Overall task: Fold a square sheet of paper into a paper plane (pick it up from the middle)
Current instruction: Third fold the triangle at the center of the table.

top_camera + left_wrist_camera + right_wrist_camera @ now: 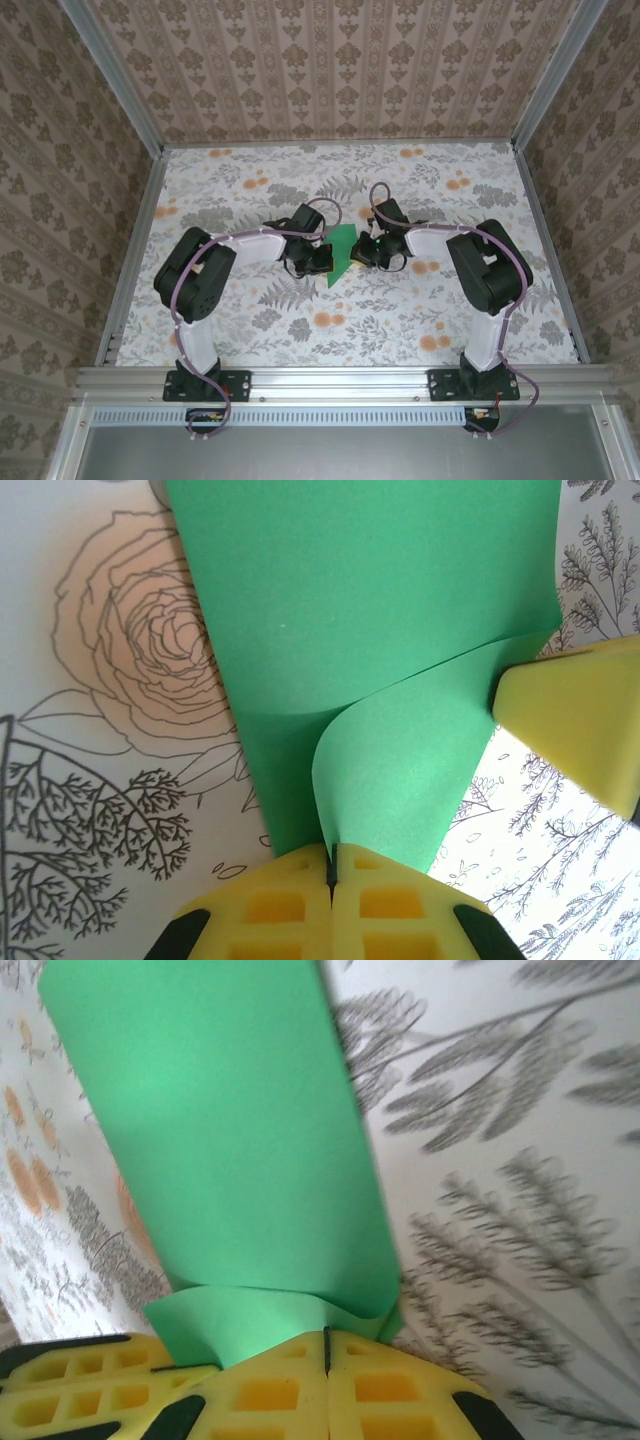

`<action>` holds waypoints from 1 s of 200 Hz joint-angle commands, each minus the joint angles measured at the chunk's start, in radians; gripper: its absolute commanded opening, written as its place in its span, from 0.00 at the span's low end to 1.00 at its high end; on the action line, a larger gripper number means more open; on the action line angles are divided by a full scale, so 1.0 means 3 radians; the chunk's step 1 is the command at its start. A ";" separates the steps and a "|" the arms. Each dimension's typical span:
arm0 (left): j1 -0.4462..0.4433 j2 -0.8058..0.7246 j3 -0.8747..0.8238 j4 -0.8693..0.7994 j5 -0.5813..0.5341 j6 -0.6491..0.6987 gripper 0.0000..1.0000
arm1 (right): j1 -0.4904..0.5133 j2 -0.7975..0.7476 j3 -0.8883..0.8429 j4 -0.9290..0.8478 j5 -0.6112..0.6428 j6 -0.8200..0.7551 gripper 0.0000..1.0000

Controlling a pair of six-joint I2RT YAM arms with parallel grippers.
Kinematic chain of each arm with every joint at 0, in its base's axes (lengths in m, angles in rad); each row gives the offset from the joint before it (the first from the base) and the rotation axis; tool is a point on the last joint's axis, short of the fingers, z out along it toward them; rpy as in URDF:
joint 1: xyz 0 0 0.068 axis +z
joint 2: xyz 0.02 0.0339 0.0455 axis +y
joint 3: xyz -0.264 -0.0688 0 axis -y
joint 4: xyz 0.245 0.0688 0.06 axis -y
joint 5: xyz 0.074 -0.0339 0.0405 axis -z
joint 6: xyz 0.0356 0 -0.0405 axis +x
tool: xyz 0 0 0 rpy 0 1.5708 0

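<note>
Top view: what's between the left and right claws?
The green paper fills the gap between the left claw and the right claw. Both claws are shut on it, and each wrist view shows its own pinch on the sheet.

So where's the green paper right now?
The green paper is in the middle of the top view, pinched between the left gripper and the right gripper, both shut on it.
</note>
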 commanded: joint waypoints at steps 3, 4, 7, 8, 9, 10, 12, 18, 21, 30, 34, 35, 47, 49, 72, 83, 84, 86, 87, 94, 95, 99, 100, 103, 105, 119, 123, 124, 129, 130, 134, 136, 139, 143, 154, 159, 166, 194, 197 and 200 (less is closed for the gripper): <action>-0.0006 0.0145 -0.0036 -0.0305 -0.0179 0.0075 0.03 | -0.0161 -0.0181 0.0052 -0.0273 0.0553 0.0047 0.06; -0.0008 0.0145 -0.0036 -0.0305 -0.0177 0.0075 0.03 | -0.0162 -0.0188 0.0051 -0.0271 0.0554 0.0046 0.06; -0.0009 0.0145 -0.0033 -0.0300 -0.0175 0.0075 0.03 | -0.0161 -0.0211 0.0053 -0.0265 0.0553 0.0034 0.06; -0.0009 0.0145 -0.0030 -0.0300 -0.0175 0.0075 0.03 | -0.0162 -0.0219 0.0052 -0.0264 0.0551 0.0030 0.06; -0.0010 0.0145 -0.0030 -0.0301 -0.0175 0.0075 0.03 | -0.0162 -0.0228 0.0051 -0.0256 0.0548 0.0028 0.06; -0.0013 0.0145 -0.0031 -0.0301 -0.0175 0.0075 0.03 | -0.0162 -0.0235 0.0051 -0.0249 0.0542 0.0024 0.06; -0.0011 0.0148 -0.0030 -0.0301 -0.0174 0.0075 0.03 | -0.0162 -0.0249 0.0051 -0.0242 0.0534 0.0021 0.06; -0.0011 0.0149 -0.0026 -0.0296 -0.0169 0.0074 0.03 | -0.0158 -0.0288 0.0041 -0.0185 0.0470 0.0008 0.06; -0.0014 0.0154 -0.0022 -0.0296 -0.0169 0.0075 0.03 | -0.0155 -0.0298 0.0028 -0.0151 0.0424 0.0004 0.07; -0.0015 0.0158 -0.0014 -0.0294 -0.0162 0.0075 0.03 | -0.0144 -0.0341 -0.0010 -0.0041 0.0261 0.0000 0.07; -0.0012 0.0159 -0.0010 -0.0296 -0.0164 0.0075 0.03 | -0.0137 -0.0356 -0.0024 0.0001 0.0198 0.0004 0.07; -0.0014 0.0160 -0.0010 -0.0296 -0.0164 0.0078 0.03 | -0.0134 -0.0358 -0.0030 0.0009 0.0185 0.0005 0.07; -0.0019 0.0165 0.0004 -0.0293 -0.0159 0.0075 0.03 | -0.0076 -0.0385 -0.0076 0.0082 0.0074 0.0000 0.07; -0.0018 0.0165 0.0004 -0.0294 -0.0159 0.0075 0.03 | -0.0069 -0.0385 -0.0081 0.0090 0.0048 0.0000 0.07; -0.0020 0.0165 0.0017 -0.0298 -0.0151 0.0083 0.03 | 0.0062 -0.0358 -0.0140 0.0150 -0.0087 -0.0013 0.08; -0.0020 0.0165 0.0028 -0.0301 -0.0148 0.0086 0.03 | 0.0100 -0.0308 -0.0141 0.0174 -0.0131 -0.0002 0.08; -0.0020 0.0165 0.0026 -0.0301 -0.0149 0.0088 0.03 | 0.0099 -0.0301 -0.0140 0.0175 -0.0133 -0.0001 0.08; -0.0017 0.0165 0.0028 -0.0300 -0.0149 0.0086 0.03 | 0.0106 -0.0295 -0.0143 0.0179 -0.0143 -0.0001 0.08; -0.0021 0.0165 0.0029 -0.0300 -0.0149 0.0086 0.03 | 0.0108 -0.0289 -0.0141 0.0180 -0.0147 0.0002 0.08; -0.0023 0.0165 0.0030 -0.0300 -0.0144 0.0091 0.03 | 0.0123 -0.0252 -0.0139 0.0207 -0.0181 0.0010 0.07; -0.0022 0.0165 0.0035 -0.0300 -0.0144 0.0094 0.03 | 0.0126 -0.0247 -0.0139 0.0210 -0.0186 0.0010 0.07; -0.0024 0.0166 0.0041 -0.0301 -0.0144 0.0096 0.03 | 0.0132 -0.0228 -0.0134 0.0217 -0.0202 0.0017 0.08; -0.0025 0.0168 0.0041 -0.0304 -0.0144 0.0098 0.03 | 0.0133 -0.0225 -0.0134 0.0220 -0.0204 0.0019 0.08; -0.0025 0.0170 0.0045 -0.0306 -0.0141 0.0096 0.03 | 0.0138 -0.0207 -0.0125 0.0225 -0.0210 0.0020 0.07; -0.0024 0.0170 0.0049 -0.0306 -0.0139 0.0100 0.03 | 0.0139 -0.0195 -0.0121 0.0223 -0.0221 0.0020 0.07; -0.0024 0.0171 0.0068 -0.0317 -0.0139 0.0123 0.03 | 0.0157 -0.0123 -0.0098 0.0227 -0.0257 0.0015 0.07; -0.0024 0.0171 0.0080 -0.0325 -0.0139 0.0135 0.03 | 0.0160 -0.0102 -0.0092 0.0227 -0.0262 0.0015 0.07; -0.0025 0.0171 0.0081 -0.0328 -0.0139 0.0136 0.03 | 0.0162 -0.0098 -0.0092 0.0227 -0.0262 0.0015 0.07; -0.0029 0.0175 0.0096 -0.0343 -0.0142 0.0152 0.03 | 0.0160 -0.0072 -0.0086 0.0223 -0.0264 0.0015 0.07; -0.0027 0.0175 0.0101 -0.0347 -0.0143 0.0155 0.03 | 0.0160 -0.0068 -0.0084 0.0223 -0.0266 0.0012 0.07; -0.0030 0.0176 0.0112 -0.0355 -0.0148 0.0164 0.03 | 0.0160 -0.0051 -0.0088 0.0215 -0.0263 0.0015 0.07; -0.0030 0.0173 0.0117 -0.0359 -0.0149 0.0172 0.03 | 0.0160 -0.0046 -0.0084 0.0213 -0.0258 0.0015 0.07; -0.0029 0.0170 0.0124 -0.0369 -0.0151 0.0180 0.03 | 0.0160 -0.0034 -0.0090 0.0202 -0.0247 0.0015 0.07; -0.0030 0.0170 0.0134 -0.0383 -0.0153 0.0194 0.03 | 0.0160 -0.0021 -0.0093 0.0193 -0.0228 0.0011 0.07; -0.0026 0.0162 0.0166 -0.0418 -0.0174 0.0228 0.04 | 0.0161 -0.0003 -0.0111 0.0165 -0.0171 0.0007 0.07; -0.0027 0.0152 0.0177 -0.0431 -0.0179 0.0241 0.04 | 0.0156 0.0006 -0.0118 0.0154 -0.0149 0.0010 0.07; -0.0028 0.0138 0.0204 -0.0458 -0.0191 0.0258 0.04 | 0.0160 0.0017 -0.0128 0.0121 -0.0106 0.0005 0.07; -0.0023 0.0017 0.0293 -0.0536 -0.0268 0.0213 0.10 | 0.0164 0.0064 -0.0171 0.0013 0.0070 0.0027 0.07; -0.0025 -0.0005 0.0307 -0.0544 -0.0282 0.0197 0.10 | 0.0160 0.0070 -0.0174 0.0000 0.0089 0.0036 0.07; -0.0025 -0.0028 0.0313 -0.0549 -0.0293 0.0178 0.12 | 0.0159 0.0079 -0.0178 -0.0016 0.0105 0.0044 0.07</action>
